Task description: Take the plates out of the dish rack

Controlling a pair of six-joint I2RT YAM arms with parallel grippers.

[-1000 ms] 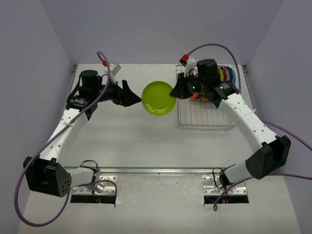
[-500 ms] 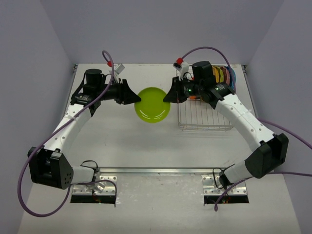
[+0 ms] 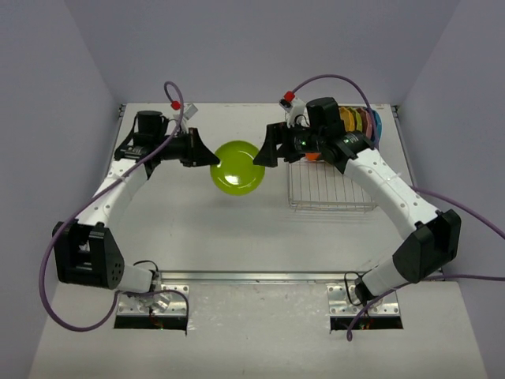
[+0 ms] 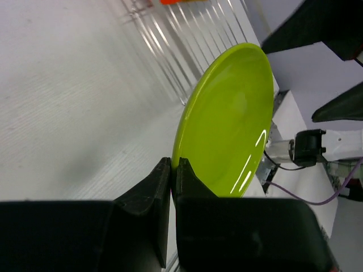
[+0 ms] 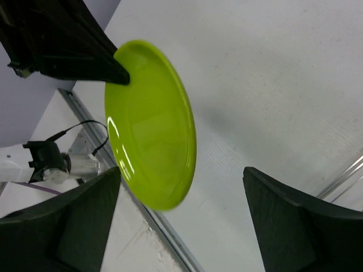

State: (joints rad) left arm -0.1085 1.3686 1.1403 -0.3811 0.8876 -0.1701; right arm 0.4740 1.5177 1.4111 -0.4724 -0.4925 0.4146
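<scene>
Handover was judged in hand: lime plate (image 3: 237,167) was held tilted above the table (image 3: 197,229), left of the rack (image 3: 331,193), rim pinched by the left gripper (image 4: 173,164), right gripper (image 5: 181,173) spread open just off the other edge; a flat set-down was called for next.

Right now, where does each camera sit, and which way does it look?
Top external: above, behind the robot, looking down; left arm and right arm show.
Left wrist: looks along the left gripper, shut on the lime green plate.
Right wrist: looks through the open right gripper at that plate.
Shared: the plate, all three.
</scene>
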